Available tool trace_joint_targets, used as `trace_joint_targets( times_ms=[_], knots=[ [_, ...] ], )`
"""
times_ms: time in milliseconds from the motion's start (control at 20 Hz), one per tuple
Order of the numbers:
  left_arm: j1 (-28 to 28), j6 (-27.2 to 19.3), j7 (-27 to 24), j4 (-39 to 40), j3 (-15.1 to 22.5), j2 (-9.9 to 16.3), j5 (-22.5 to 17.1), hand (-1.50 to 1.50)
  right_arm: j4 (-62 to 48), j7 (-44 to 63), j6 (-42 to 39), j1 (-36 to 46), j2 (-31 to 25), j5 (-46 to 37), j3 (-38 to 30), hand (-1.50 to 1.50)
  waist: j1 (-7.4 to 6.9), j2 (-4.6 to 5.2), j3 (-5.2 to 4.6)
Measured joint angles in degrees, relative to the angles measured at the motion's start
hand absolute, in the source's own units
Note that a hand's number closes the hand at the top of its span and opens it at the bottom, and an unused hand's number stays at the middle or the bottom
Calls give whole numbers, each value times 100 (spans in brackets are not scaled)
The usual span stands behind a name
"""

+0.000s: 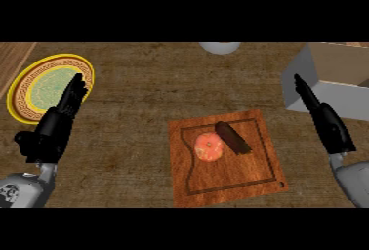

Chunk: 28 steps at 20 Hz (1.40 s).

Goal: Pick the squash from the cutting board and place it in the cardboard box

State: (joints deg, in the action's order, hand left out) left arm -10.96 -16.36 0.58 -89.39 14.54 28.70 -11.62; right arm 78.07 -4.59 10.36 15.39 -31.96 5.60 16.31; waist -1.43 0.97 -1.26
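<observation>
1. Resting open with straight fingers, the right robot hand (326,122) holds nothing beside the cardboard box (317,95); the left robot hand (61,117) likewise, overlapping a yellow-rimmed plate (29,95).
2. The dark, elongated squash (234,137) lies on the cutting board (227,180), touching a peach-coloured fruit (209,147).
3. The box interior is mostly out of view.

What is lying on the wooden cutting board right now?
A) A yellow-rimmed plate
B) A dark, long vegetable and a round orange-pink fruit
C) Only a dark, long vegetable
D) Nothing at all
B: the cutting board carries a dark elongated squash lying beside a round orange-pink fruit; the yellow-rimmed plate sits off at the far left.
</observation>
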Motion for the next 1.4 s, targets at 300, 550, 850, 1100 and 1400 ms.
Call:
trace_joint_targets(
  times_ms=[300,550,850,1100,1400],
  knots=[
    [25,293,-174,-49,10,268,137,0,1103,748,1503,153,224,-477,-437,-150,410,-241,65],
    [139,580,-343,-53,112,392,153,0,1751,1828,2537,-473,25,-1555,-241,-150,676,-283,54],
    [105,849,-442,-117,94,490,105,0,2918,3003,2844,-1276,-294,-3354,564,-150,568,-235,69],
    [14,977,-534,-63,157,425,141,0,3631,4372,1968,-1334,-456,-4595,1100,-150,414,-180,69],
    [-165,1083,-573,35,227,317,182,0,4053,6023,161,-876,-254,-5135,1893,-150,203,-124,68]
  ],
)
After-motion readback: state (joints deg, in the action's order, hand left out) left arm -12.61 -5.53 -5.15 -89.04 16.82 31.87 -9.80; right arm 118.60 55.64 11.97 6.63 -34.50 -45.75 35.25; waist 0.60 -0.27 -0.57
